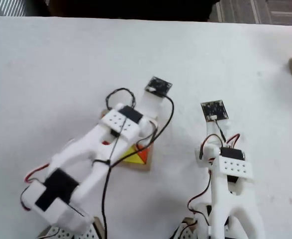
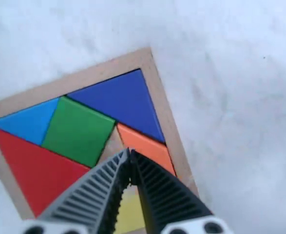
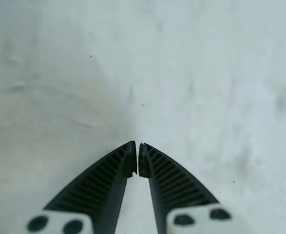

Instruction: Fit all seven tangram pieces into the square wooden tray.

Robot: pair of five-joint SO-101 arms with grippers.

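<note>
Left gripper (image 2: 129,157) has its fingers pinched shut on nothing, tips hanging over the square wooden tray (image 2: 158,92) right by the orange piece (image 2: 147,146). The yellow piece (image 2: 130,212), green square (image 2: 79,129), red triangle (image 2: 35,168), dark blue triangle (image 2: 118,97) and light blue triangle (image 2: 28,122) are lying in it too. Right gripper (image 3: 137,160) is clamped shut and empty over bare white table (image 3: 181,73); in the high view the tray sits just left of centre under the left arm (image 1: 86,149).

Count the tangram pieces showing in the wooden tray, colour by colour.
Dark blue piece: 1
Light blue piece: 1
Green piece: 1
Red piece: 1
Orange piece: 1
Yellow piece: 1
Total: 6 showing; the left end effector covers part of the tray.
</note>
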